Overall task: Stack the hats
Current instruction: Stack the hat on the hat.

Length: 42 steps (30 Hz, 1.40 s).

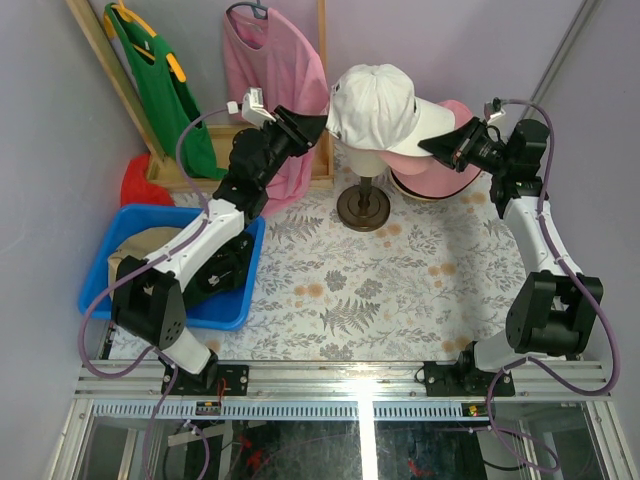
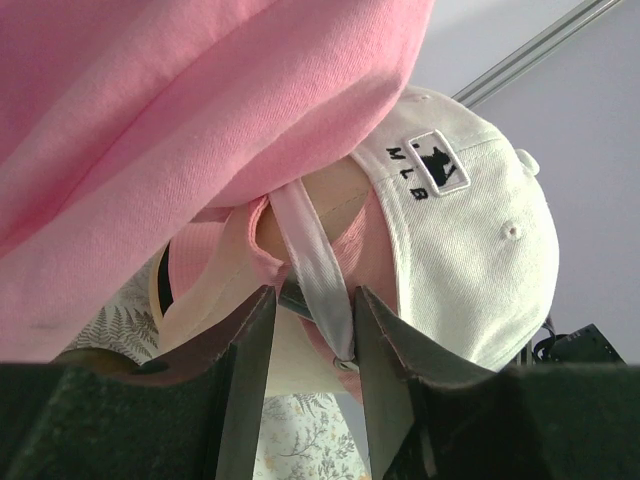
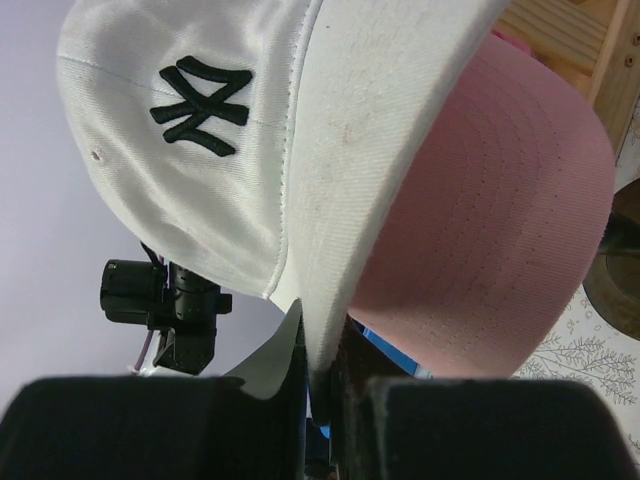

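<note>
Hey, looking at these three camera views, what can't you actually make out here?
Bin contents, top view: the left arm covers most; only a tan patch and something dark show.
Pink cap, top view: the white cap covers most of it; only its brim shows.
Red thing, top view: tucked behind the bin beside the green tank top; cannot tell what it is.

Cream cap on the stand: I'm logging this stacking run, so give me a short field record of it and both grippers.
cream cap: on the mannequin head, over a pink cap
right gripper: shut on the cream cap's brim
left gripper: at the cap's back, jaws apart, rear strap between them
blue bin: table's left side, fabric items inside
</note>
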### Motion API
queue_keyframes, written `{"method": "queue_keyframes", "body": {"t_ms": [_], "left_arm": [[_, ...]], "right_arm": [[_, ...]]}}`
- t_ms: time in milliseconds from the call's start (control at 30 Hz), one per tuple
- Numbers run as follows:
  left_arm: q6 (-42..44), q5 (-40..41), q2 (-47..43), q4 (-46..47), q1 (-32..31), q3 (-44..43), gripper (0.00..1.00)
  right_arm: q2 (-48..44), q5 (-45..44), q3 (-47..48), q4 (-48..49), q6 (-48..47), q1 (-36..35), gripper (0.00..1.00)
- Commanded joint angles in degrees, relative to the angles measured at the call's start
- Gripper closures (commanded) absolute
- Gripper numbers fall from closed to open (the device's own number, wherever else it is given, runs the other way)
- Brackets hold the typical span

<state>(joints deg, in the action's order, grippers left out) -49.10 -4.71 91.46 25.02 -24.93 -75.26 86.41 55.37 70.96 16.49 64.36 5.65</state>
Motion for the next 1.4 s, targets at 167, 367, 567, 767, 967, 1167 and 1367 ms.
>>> {"method": "queue_keyframes", "body": {"t_ms": [167, 367, 567, 767, 967, 1167, 1367], "left_arm": [[0.1, -2.4, -1.8, -5.4, -2.6, 3.4, 0.69], [-1.1, -2.4, -3.3, -5.6, -2.6, 5.3, 0.72], [-1.4, -1.2, -5.3, -7.3, -2.6, 6.8, 0.74], [-1.9, 0.4, -7.8, -9.1, -2.6, 8.4, 0.73], [-2.2, 4.2, -9.5, -10.9, -1.5, 7.7, 0.61], [-2.6, 3.5, -7.4, -11.8, 0.7, 3.4, 0.56], [-2.8, 3.3, -5.1, -11.6, 2.0, -1.3, 0.52]], "right_arm": [[2.5, -4.5, -0.8, -11.1, -3.8, 1.0, 0.8], [2.8, -4.3, 0.7, -11.0, -3.2, 1.9, 0.7], [3.6, -4.1, 1.5, -8.5, -0.9, 2.1, 0.67], [4.1, -3.9, 3.5, -8.7, -0.6, 2.2, 0.63], [4.6, -3.7, 4.4, -8.7, -0.3, 2.2, 0.6], [4.5, -3.5, 4.5, -8.6, -0.2, 2.2, 0.57], [4.4, -3.2, 4.6, -8.1, -0.2, 2.2, 0.53]]}}
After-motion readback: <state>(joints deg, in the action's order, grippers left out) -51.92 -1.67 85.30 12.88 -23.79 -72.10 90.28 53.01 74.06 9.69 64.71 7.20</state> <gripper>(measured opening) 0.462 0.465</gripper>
